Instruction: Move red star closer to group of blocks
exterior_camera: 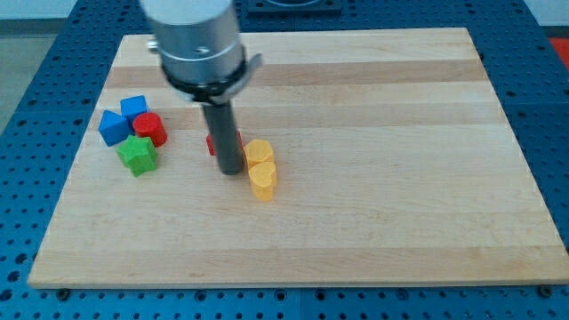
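Note:
The red star (213,144) lies left of the board's middle, mostly hidden behind my rod, with only its edges showing. My tip (231,169) rests just in front of it, touching or nearly touching it. A group of blocks lies at the view's left: a blue block (133,108), a second blue block (113,127), a red round block (150,129) and a green star (138,155). A yellow hexagonal block (259,152) and a yellow heart (262,179) lie just right of my tip.
The wooden board (400,178) lies on a blue perforated table (27,133). The arm's grey body (197,40) hangs over the board's upper left part.

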Available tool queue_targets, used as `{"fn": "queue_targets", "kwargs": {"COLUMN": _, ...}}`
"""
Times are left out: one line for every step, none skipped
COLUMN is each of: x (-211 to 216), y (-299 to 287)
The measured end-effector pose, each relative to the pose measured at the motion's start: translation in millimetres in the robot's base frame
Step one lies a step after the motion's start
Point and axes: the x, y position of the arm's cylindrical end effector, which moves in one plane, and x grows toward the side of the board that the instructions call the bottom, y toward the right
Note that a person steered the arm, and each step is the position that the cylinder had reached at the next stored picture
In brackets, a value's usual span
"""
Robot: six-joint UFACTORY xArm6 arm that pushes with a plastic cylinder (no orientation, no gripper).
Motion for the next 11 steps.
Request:
{"fn": "queue_targets", "kwargs": {"x": 0, "y": 24}}
{"fn": "queue_targets", "kwargs": {"x": 0, "y": 16}}
{"fn": "queue_targets", "kwargs": {"x": -11, "y": 15}}
{"fn": "queue_targets", "kwargs": {"x": -24, "y": 14}}
{"fn": "queue_targets", "kwargs": {"x": -29, "y": -1}}
{"fn": "queue_targets", "kwargs": {"x": -33, "y": -13}}
{"fn": "queue_targets", "kwargs": {"x": -40, "y": -24}}
{"fn": "queue_targets", "kwargs": {"x": -47, "y": -39}}
{"fn": "queue_targets", "kwargs": {"x": -50, "y": -52}}
{"fn": "queue_targets", "kwargs": {"x": -52, "y": -65}}
{"fn": "queue_targets", "kwargs": {"x": -54, "y": -76}}
